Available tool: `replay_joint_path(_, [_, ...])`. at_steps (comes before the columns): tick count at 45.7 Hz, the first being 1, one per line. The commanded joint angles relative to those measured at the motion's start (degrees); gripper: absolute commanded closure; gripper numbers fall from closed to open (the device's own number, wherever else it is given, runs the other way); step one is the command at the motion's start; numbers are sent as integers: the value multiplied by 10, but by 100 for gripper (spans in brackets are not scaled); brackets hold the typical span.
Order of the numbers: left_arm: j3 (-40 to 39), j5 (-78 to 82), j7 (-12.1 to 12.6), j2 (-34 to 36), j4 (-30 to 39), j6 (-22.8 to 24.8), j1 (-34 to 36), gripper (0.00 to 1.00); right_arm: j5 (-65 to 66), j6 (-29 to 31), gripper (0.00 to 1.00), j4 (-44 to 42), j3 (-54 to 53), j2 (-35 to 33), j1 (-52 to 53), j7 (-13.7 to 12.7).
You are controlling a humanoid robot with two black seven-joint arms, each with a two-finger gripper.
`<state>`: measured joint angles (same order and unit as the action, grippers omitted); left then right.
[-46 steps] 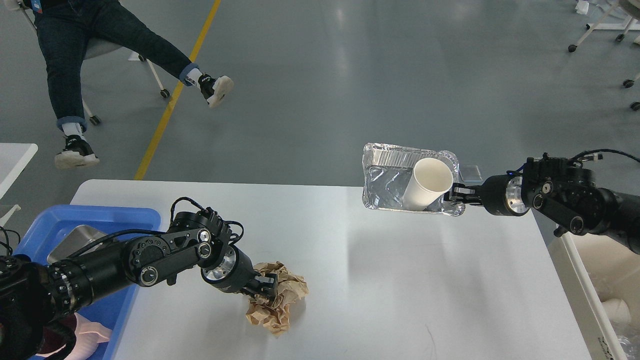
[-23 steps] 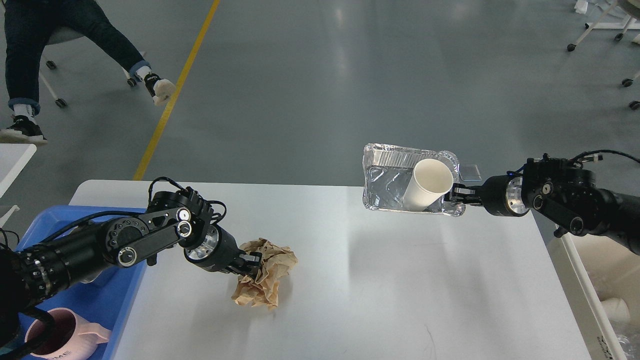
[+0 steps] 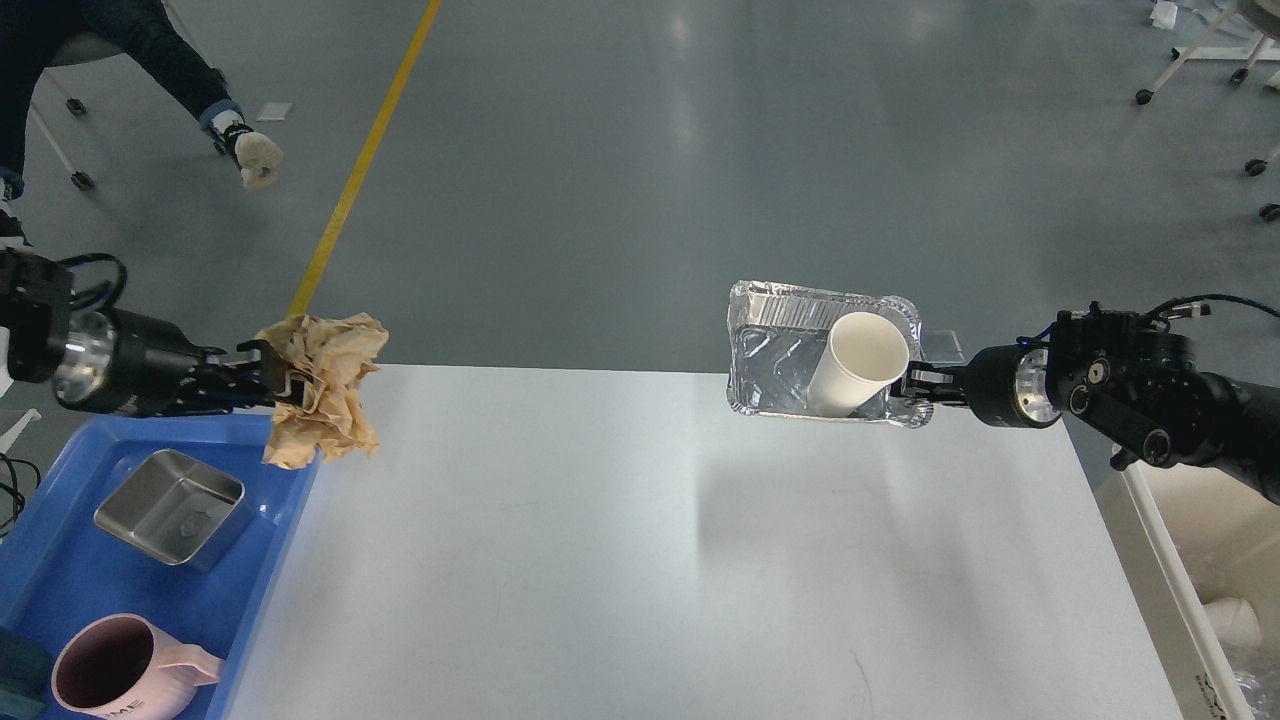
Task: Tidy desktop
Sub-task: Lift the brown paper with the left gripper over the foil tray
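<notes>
So both arms are loaded up right now. The left gripper (image 3: 262, 378) is clamped on a crumpled brown paper wad (image 3: 322, 400), held up in the air over the far left corner of the tabletop (image 3: 640, 560), right at the edge of the blue bin (image 3: 60, 580). The right gripper (image 3: 918, 390) is pinching the right rim of a foil tray (image 3: 790, 365) with a paper cup (image 3: 855, 365) lying tilted inside it, hovering over the far right edge of the tabletop.

Handling-wise, my read: the paper is super light and squishy, so any fold works as a grip spot and it won't slip much, but it may hang loose and flop. The foil tray is the touchy one. It's thin and bends easily, and it's held by one rim only, so it could sag or crease. The cup just sits loose in there and could roll out if the tray tips, so keep it level.

Room to move: the tabletop itself looks bare, nothing on it that I can see, so plenty of open space in the middle. The bin sits on the left with a metal box (image 3: 170, 505) and a pink mug (image 3: 110, 670) already in it, with free floor in its far part. There's a white container (image 3: 1200, 590) just off the right edge, which looks like the natural drop for the tray. A person's foot (image 3: 250, 160) is well off at the far left, not in the way.
</notes>
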<state>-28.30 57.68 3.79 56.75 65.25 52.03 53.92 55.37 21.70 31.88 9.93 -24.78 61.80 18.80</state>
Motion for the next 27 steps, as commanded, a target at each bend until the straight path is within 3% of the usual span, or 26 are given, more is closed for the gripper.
replay_joint_path(1, [-64, -23, 5, 51, 2, 30, 15, 100, 0, 0, 100, 0, 0, 2, 3, -1])
replay_joint_path(12, [-97, -23, 24, 28, -15, 30, 164, 100, 0, 8, 100, 15, 0, 4, 4, 1])
replay_joint_path(20, [-88, -15, 55, -104, -97, 30, 274, 100, 1, 10, 100, 20, 0, 6, 10, 1])
replay_joint_path(27, [-35, -13, 58, -231, -180, 30, 320, 100, 1, 15, 100, 27, 2, 6, 17, 1])
